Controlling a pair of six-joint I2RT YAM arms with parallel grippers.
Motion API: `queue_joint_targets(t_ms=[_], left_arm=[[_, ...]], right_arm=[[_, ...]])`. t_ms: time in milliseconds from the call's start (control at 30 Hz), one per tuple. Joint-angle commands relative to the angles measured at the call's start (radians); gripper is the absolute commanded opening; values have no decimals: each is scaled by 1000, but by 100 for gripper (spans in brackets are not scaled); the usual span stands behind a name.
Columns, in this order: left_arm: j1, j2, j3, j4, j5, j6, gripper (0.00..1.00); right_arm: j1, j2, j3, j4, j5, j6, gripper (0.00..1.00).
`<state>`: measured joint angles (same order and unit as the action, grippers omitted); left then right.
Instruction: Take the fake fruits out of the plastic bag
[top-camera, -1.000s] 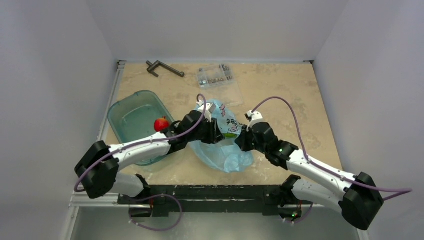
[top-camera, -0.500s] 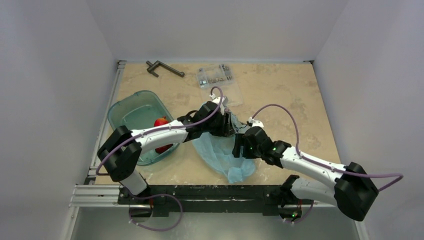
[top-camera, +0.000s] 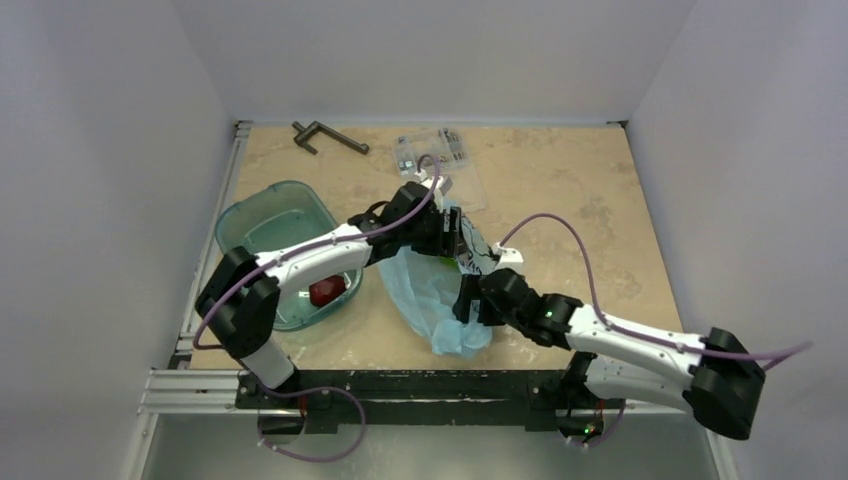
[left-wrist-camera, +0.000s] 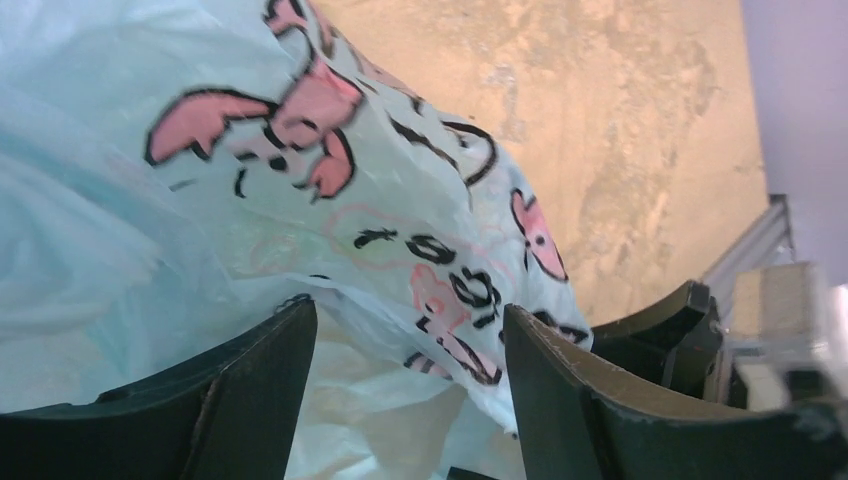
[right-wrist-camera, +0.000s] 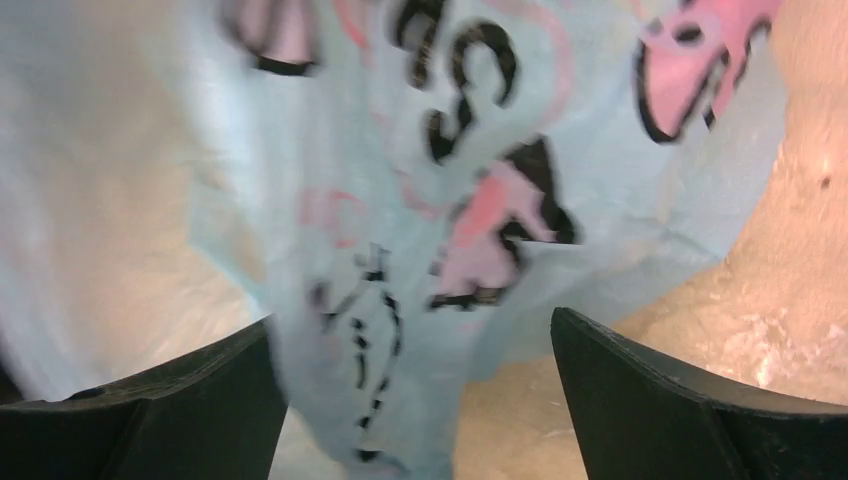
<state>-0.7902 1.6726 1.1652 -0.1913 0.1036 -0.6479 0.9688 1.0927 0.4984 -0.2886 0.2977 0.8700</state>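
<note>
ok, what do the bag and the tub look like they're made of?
Bag: thin plastic film, light blue and translucent with a slight sheen. It crumples into soft folds and carries black and pink print.
Tub: probably rigid moulded plastic, teal and translucent, with a smooth rounded rim that holds its shape.

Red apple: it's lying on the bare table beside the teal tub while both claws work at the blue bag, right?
No. The top view shows the red apple inside the teal tub, not on the table. The left claw and right claw are indeed at the blue bag.
</note>
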Motion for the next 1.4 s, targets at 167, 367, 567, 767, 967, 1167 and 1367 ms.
queue_joint_targets(t_ms=[167, 367, 567, 767, 967, 1167, 1367], left_arm=[[-2, -299, -143, 47, 238, 4, 84], [-4, -498, -203, -49, 207, 32, 88], [-3, -615, -252, -133, 170, 14, 89], [-4, -746, -341, -140, 129, -35, 89], [-3, -845, -371, -181, 102, -50, 90], [-3, -837, -377, -177, 163, -58, 89], [-17, -823, -441, -67, 191, -113, 86]], right_arm=[[4, -288, 92, -22, 41, -257, 99], [4, -275, 171, -29, 100, -380, 99], [4, -142, 246, 44, 162, -532, 99], [4, 54, 303, 123, 179, -648, 97], [5, 223, 322, 203, 230, -720, 95], [5, 381, 373, 183, 391, -717, 97], [4, 375, 357, 277, 406, -686, 63]])
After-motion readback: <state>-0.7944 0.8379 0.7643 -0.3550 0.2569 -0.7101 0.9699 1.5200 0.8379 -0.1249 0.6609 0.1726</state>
